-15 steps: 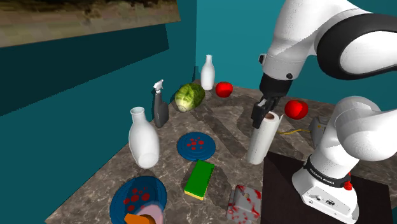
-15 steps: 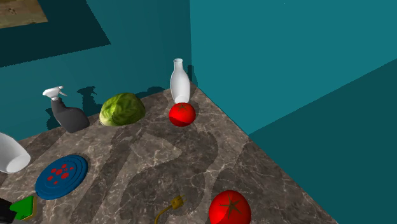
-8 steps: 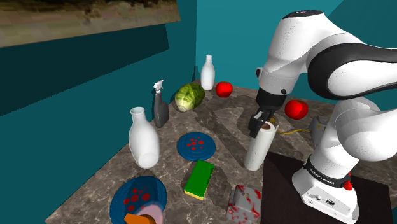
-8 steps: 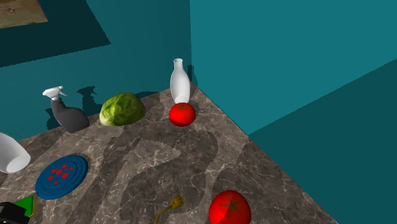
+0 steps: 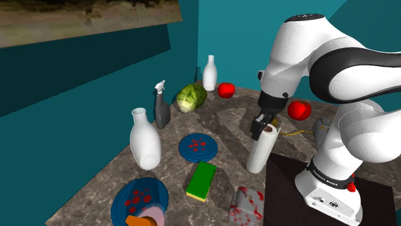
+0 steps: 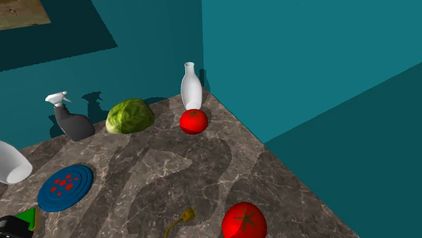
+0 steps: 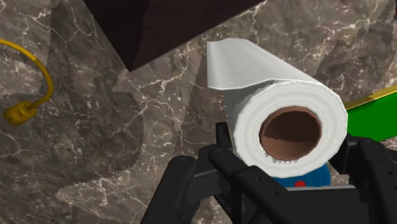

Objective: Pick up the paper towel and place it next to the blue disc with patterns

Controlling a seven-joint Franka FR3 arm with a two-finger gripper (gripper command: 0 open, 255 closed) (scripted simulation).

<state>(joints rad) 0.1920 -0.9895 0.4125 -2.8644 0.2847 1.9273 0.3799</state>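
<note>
Fingers [image 7: 222,149] clasped the paper towel [image 5: 263,151] by its top end only, the roll tilted above the worktop [image 5: 225,122], apart from the blue disc [image 5: 198,146]. Gripped so high, it might swing or slip free in transit.

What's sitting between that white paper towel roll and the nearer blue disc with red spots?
Nothing. In the shoulder view, only bare marble countertop separates the white paper towel roll from the blue red-spotted disc.

White paper towel roll [image 5: 262,151], brown core, tilted, upper end clasped in the gripper [image 5: 263,127]. Blue disc with red spots [image 5: 198,146] lies flat, apart from the gripper.
</note>
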